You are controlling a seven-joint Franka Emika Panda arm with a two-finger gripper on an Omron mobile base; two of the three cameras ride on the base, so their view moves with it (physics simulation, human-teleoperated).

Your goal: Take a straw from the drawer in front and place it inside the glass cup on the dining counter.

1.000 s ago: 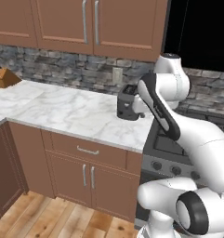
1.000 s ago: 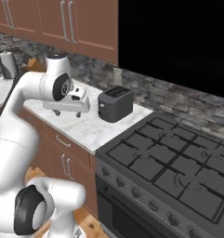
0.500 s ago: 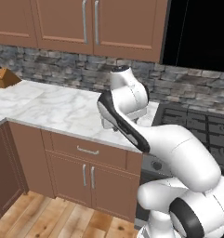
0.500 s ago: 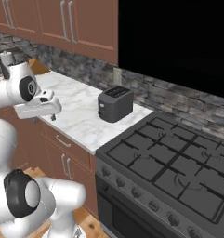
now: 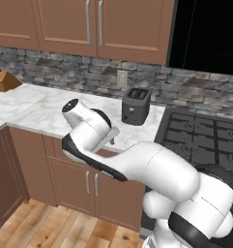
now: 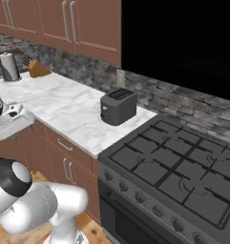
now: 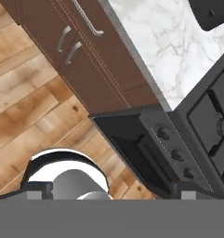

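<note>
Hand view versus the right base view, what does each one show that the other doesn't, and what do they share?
The hand view alone shows the wood floor straight below. The right base view alone shows the paper towel roll, the knife block and the upper cabinets. Both show the drawer, the toaster, the stove and the marble worktop.

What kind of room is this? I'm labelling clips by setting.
A home-style kitchen, rendered rather than real. A gas stove sits beside a marble worktop carrying a dark toaster, with brown wood cabinets above and a stone backsplash behind.
</note>
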